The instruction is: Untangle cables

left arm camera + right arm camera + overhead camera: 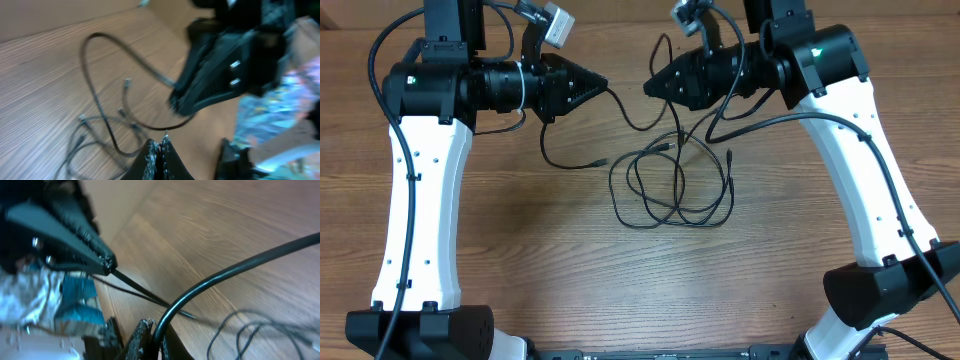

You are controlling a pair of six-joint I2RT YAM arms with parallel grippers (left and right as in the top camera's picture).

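- Wood-grain table [520,240] carries the cables [672,185], lying as a loose tangle of loops.
- Thick black cable at my right gripper's tips cuts across my right wrist view; from overhead it hangs just beside that tangle.
- Left gripper [603,84] and right gripper [648,88] sit beyond the tangle, tips near each other, and I see each clamped tight on a strand leading from it.

**Three Views, One Patch of Tabletop**

The overhead camera looks straight down from well above and takes in both arms and the wooden tabletop [520,260]. Each wrist camera sits close behind its own tips, low and angled across the wood. The left pincer [603,84] camera faces the right pincer [648,88], and the right one faces back. All three views share the cables [670,190] between them.
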